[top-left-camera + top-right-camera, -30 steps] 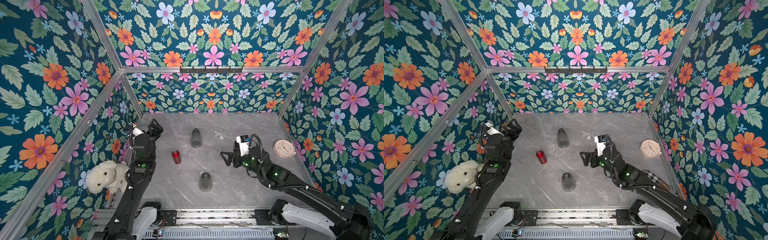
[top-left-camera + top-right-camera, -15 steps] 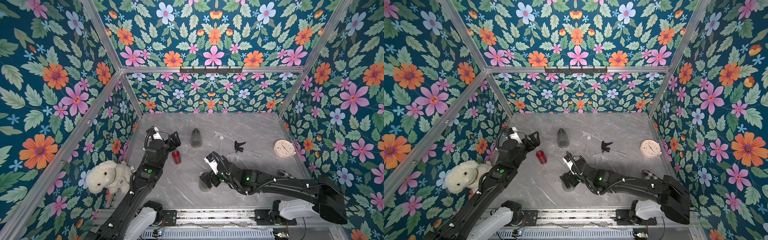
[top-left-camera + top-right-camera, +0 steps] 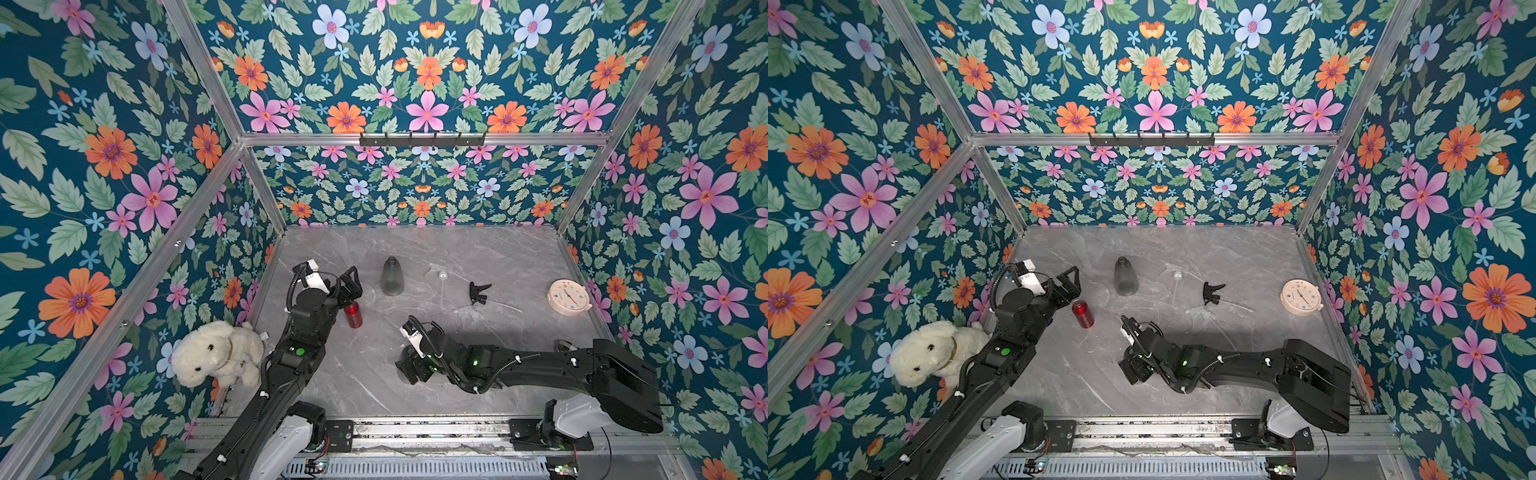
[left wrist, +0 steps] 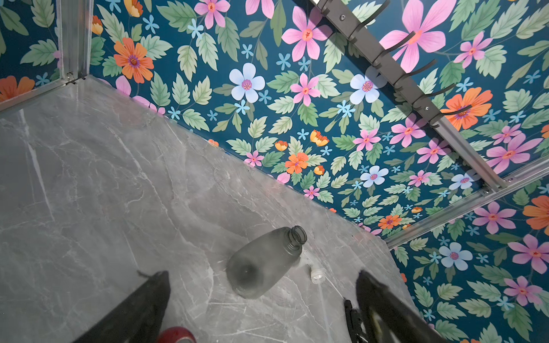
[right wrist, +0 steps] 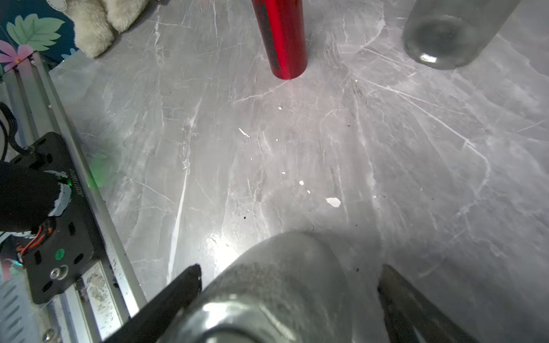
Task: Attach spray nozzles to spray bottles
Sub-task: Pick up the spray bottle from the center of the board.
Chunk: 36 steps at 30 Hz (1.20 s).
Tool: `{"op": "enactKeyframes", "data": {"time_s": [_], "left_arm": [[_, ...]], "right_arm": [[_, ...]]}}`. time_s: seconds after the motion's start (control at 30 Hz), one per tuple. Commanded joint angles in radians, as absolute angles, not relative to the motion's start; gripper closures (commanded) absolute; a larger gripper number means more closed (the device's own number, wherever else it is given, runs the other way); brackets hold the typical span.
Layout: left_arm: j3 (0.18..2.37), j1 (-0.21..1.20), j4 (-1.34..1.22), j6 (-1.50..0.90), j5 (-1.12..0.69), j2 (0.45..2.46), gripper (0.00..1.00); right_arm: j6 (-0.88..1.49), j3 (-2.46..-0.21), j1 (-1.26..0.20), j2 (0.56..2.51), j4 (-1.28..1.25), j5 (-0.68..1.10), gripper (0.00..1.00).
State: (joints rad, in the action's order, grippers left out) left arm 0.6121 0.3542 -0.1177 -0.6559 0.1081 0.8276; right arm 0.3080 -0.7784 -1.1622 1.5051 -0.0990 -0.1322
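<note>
Between right hand's [image 5: 289, 274] jaws, grey bottle [image 5: 276, 300]

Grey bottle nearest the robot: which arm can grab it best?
Right. The right claw is open around the near grey bottle, a finger on each side. The left claw hangs open by the red bottle, farther off.

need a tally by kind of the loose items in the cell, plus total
Grey bottles: 2
Red bottle: 1
Black nozzle: 1
Whitish nozzle: 1 that I can make out
Clock: 1
Plush toy: 1
Plaid item, partly hidden: 1
Total: 8
</note>
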Motion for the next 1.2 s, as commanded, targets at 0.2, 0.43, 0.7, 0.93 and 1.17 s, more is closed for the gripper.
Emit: {"op": "enactKeyframes", "data": {"time_s": [0.2,0.43,0.7,0.93,1.17], "left_arm": [[0.613,0.354,-0.14,-0.669,0.1,0.824,0.0],[0.611,0.355,-0.191,-0.608,-0.054,0.828,0.0],[0.524,0.381,-0.489,-0.602,-0.4,0.86,0.0],[0.534,0.492,-0.597,-0.502,-0.772,0.906,0.0],[0.55,0.618,-0.535,-0.403,-0.848,0.942,0.0]], "right_arm": [[0.331,-0.769,-1.164,1.506,-0.162,-0.102,0.27],[0.364,-0.771,-1.115,1.379,-0.074,-0.015,0.33],[0.389,-0.831,-0.874,1.074,0.264,0.252,0.33],[0.353,-0.985,-0.656,0.963,0.521,0.423,0.35],[0.296,-1.124,-0.594,1.004,0.635,0.582,0.36]]}}
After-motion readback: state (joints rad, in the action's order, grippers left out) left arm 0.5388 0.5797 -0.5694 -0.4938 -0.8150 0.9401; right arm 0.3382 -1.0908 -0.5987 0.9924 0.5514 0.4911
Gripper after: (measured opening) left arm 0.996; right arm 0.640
